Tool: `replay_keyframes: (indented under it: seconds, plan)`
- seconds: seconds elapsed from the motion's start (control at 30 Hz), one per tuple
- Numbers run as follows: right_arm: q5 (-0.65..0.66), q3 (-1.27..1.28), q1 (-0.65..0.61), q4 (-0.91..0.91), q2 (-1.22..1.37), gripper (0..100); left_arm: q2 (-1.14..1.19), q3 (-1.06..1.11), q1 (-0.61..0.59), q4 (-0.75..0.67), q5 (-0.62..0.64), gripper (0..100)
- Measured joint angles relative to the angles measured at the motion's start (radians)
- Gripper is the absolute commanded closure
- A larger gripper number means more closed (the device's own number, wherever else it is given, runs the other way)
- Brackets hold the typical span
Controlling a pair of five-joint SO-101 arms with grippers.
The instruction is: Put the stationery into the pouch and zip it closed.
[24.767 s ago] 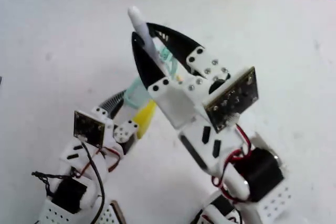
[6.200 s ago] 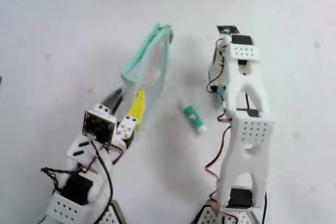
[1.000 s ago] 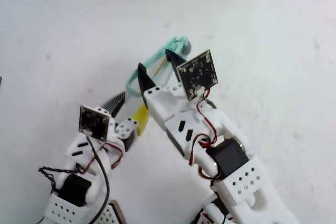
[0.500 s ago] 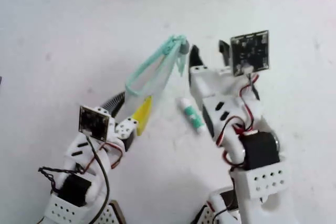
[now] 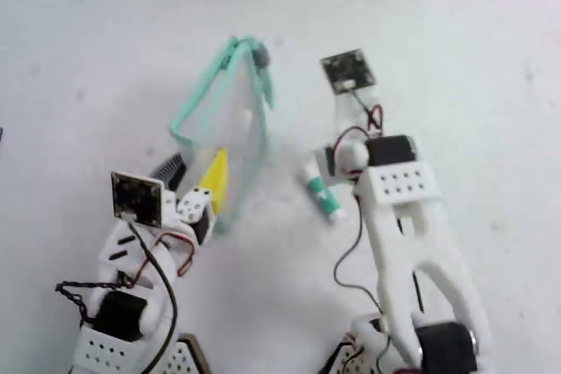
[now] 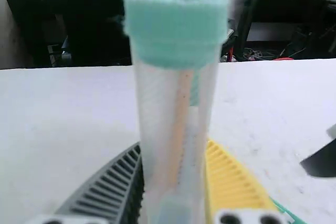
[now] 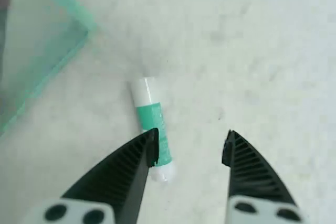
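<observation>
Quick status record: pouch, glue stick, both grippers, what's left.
pouch: held at one end, mouth looks open
left gripper: shut on pouch
glue stick: lying on table, beside pouch
right gripper: open, over glue stick
left to do: glue stick in, zip closed

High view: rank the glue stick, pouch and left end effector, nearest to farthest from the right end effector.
1. Glue stick, just below the open right end effector.
2. Pouch, held up toward the left arm.
3. Left end effector, shut on the pouch's near end.
</observation>
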Motion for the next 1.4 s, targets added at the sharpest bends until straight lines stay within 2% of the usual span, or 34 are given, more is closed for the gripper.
replay_keyframes:
  seconds: [0.2, 0.57, 0.63, 0.73, 0.77, 0.8, 1.4]
  plan:
    - [0.0, 0.0, -0.087, -0.051, 0.176, 81.2, 0.0, 0.0, 0.0, 0.0, 0.0, 85]
    - [0.02, -0.002, -0.106, -0.192, 0.345, 81.3, 0.0, 0.0, 0.0, 0.0, 0.0, 85]
    - [0.048, -0.003, -0.104, -0.219, 0.39, 84.7, 0.0, 0.0, 0.0, 0.0, 0.0, 85]
    - [0.069, -0.008, -0.103, -0.258, 0.431, 98.1, 0.0, 0.0, 0.0, 0.0, 0.0, 85]
    - [0.072, -0.015, -0.101, -0.264, 0.437, 98.7, 0.0, 0.0, 0.0, 0.0, 0.0, 85]
    - [0.074, -0.025, -0.101, -0.265, 0.442, 96.5, 0.0, 0.0, 0.0, 0.0, 0.0, 85]
    - [0.072, -0.029, -0.089, -0.272, 0.445, 98.1, 0.0, 0.0, 0.0, 0.0, 0.0, 85]
